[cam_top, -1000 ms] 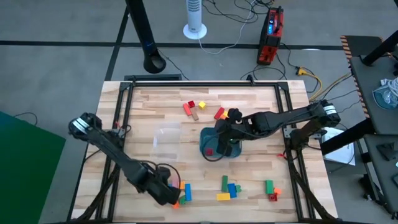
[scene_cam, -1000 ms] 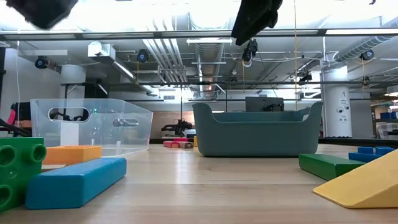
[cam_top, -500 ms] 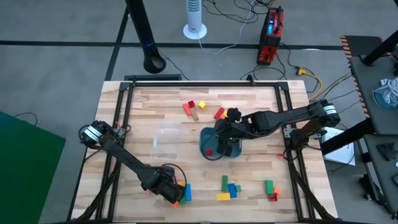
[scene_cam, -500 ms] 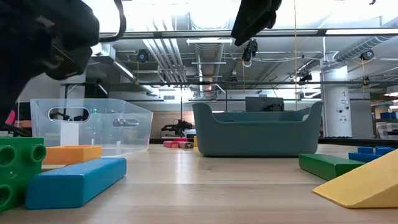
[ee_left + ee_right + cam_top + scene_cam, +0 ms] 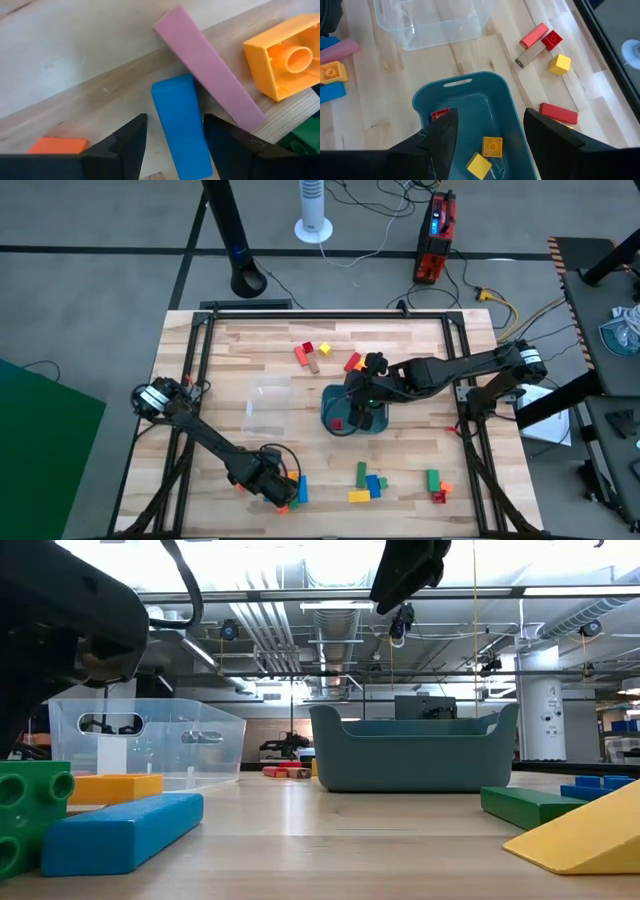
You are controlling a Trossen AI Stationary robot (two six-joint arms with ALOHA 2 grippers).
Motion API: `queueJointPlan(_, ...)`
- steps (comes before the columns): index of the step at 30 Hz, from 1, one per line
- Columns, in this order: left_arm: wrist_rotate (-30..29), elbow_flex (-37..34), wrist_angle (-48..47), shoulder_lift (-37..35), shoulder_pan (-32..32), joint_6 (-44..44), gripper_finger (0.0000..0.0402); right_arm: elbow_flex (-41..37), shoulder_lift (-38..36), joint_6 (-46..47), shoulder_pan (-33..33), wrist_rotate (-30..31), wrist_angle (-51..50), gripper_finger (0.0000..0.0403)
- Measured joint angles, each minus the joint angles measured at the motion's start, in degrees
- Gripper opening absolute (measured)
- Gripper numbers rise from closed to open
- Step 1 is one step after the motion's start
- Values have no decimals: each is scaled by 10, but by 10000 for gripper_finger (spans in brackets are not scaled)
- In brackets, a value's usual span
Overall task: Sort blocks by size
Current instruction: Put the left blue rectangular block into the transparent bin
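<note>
Our left gripper [image 5: 172,137] is low over the near-left group of blocks with its jaws apart, and the blue bar [image 5: 181,125] lies between the fingers, the pink bar [image 5: 207,75] and an orange studded block [image 5: 285,47] just beyond it. Our right gripper [image 5: 490,132] hangs with jaws apart above the teal tray [image 5: 462,85], which holds a red block [image 5: 439,114], an orange one [image 5: 492,146] and a yellow one [image 5: 479,166]. More blocks lie scattered on the table [image 5: 400,340] past the tray and along its near edge.

Blue bar [image 5: 181,125], pink bar [image 5: 207,74], orange studded block [image 5: 286,47], teal tray [image 5: 465,102] holding red and yellow blocks, pale wood worktop [image 5: 400,340]
</note>
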Motion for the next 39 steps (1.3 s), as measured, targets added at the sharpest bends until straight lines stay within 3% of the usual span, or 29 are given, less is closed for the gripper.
queueJointPlan(7, -7, -6, -2, 0, 0, 31, 157, 0, 0, 1, -5, 0, 1, 215)
queueJointPlan(15, -7, -24, 15, -5, 0, 33, 90, 0, 0, 1, -6, 1, 2, 215)
queueJointPlan(22, -12, -24, 0, -20, 0, 58, 99, 0, 0, 1, -9, 2, 2, 215)
queueJointPlan(33, -39, -22, -72, -187, 13, 99, 97, 0, 0, 0, -15, 2, 9, 215)
queueJointPlan(39, -142, -22, -121, -285, 62, 106, 98, 0, 0, 4, -20, 2, 34, 215)
